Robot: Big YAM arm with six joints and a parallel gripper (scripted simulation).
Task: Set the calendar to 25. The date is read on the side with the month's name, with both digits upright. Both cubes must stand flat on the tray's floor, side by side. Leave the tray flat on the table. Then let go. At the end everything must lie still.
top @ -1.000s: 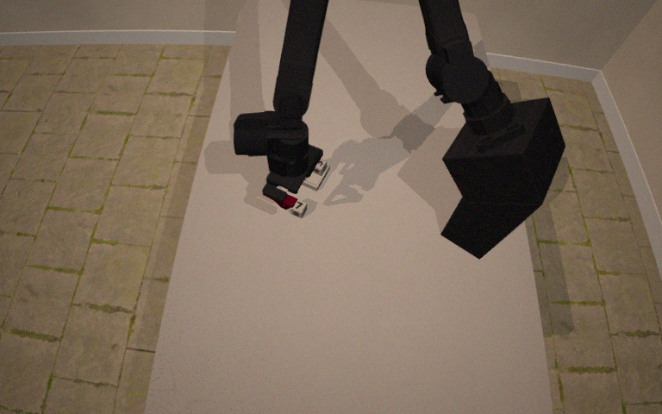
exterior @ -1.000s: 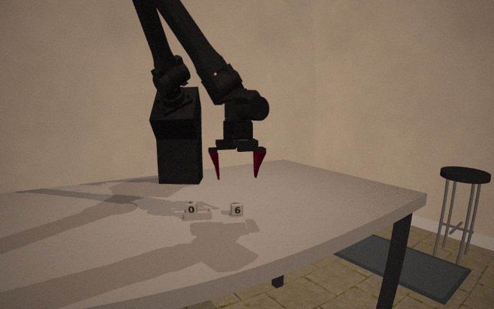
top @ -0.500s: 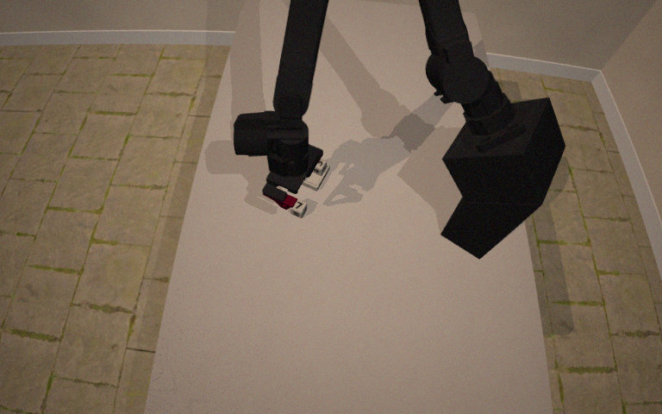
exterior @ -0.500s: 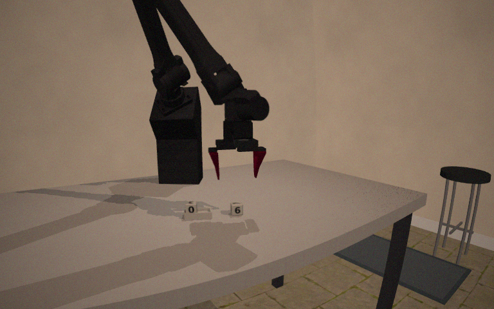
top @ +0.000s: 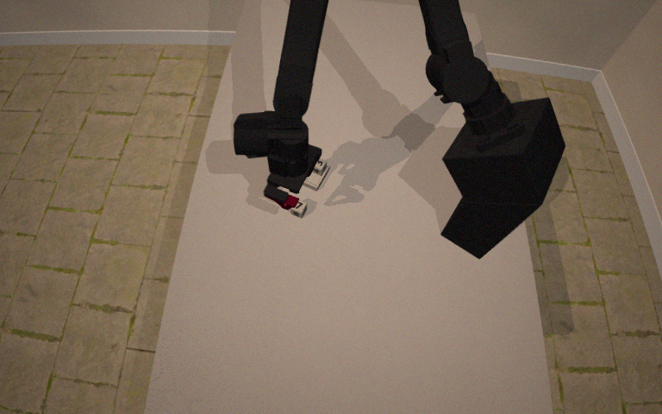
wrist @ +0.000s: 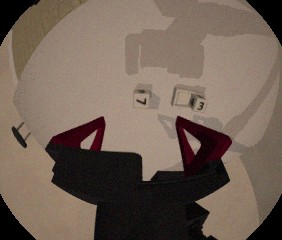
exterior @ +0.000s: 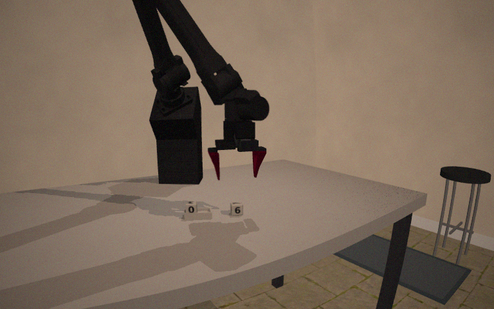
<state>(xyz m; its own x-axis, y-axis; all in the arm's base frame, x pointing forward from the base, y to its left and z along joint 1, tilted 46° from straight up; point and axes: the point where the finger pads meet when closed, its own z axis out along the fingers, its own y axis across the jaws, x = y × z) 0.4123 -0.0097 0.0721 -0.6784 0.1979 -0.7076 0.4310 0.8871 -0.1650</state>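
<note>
My gripper [exterior: 237, 177] [wrist: 140, 120] is open and empty, fingers pointing down, well above the table. A loose white cube [top: 299, 209] [exterior: 237, 209] [wrist: 141, 100] rests on the table beside the tray. It shows a 6 toward the exterior camera and a 7, turned sideways in the wrist view. The small white tray [top: 314, 183] [exterior: 198, 216] [wrist: 179, 106] holds the other white cube [top: 319, 166] [exterior: 191, 208] [wrist: 199, 103] at one end. That cube shows a 0 toward the exterior camera and a 3 in the wrist view. The tray's other end is empty. No month's name is readable.
The arm's black base [top: 503, 169] [exterior: 179, 152] stands on the table [top: 350, 307] [exterior: 318, 214], away from the tray. Arm shadows cross the table around the tray. A stool [exterior: 464, 174] stands on the floor beyond the table's edge.
</note>
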